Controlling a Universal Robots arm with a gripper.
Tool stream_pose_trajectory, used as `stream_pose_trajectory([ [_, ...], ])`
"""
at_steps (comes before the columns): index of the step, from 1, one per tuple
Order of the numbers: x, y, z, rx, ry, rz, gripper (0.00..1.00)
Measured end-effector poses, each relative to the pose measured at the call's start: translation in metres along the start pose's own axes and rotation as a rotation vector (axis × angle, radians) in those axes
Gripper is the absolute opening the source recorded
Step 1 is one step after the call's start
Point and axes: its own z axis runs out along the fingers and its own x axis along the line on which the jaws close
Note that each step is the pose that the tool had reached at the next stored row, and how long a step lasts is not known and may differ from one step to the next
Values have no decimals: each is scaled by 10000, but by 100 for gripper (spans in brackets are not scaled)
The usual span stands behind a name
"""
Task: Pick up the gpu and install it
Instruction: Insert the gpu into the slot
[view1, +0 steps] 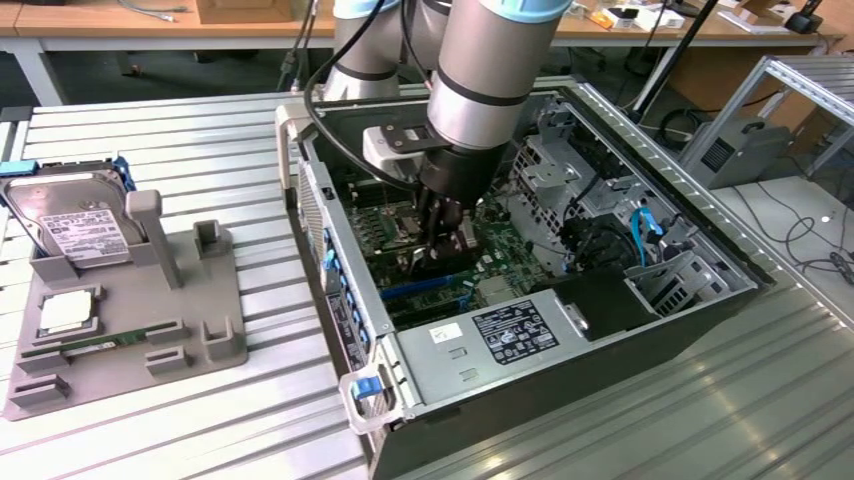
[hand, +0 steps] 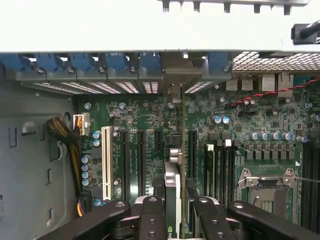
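Note:
In the exterior view my gripper reaches down into the open computer case, low over the green motherboard. It is shut on the gpu, which the wrist view shows edge-on between the two black fingers. The card stands upright in line with a long black expansion slot. Its silver end bracket reaches the rear slot openings with blue clips. Whether the card's edge is seated in the slot is hidden.
A grey fixture at the exterior view's left holds a silver hard drive, a processor chip and a memory stick. Inside the case are a power supply, drive cages, cables and the processor socket.

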Motion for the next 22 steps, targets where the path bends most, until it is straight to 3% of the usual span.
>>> stream_pose_trajectory([
  [10, -5, -65, 1, 1, 7, -3, 27],
  [22, -68, -19, 17, 0, 18, -3, 27],
])
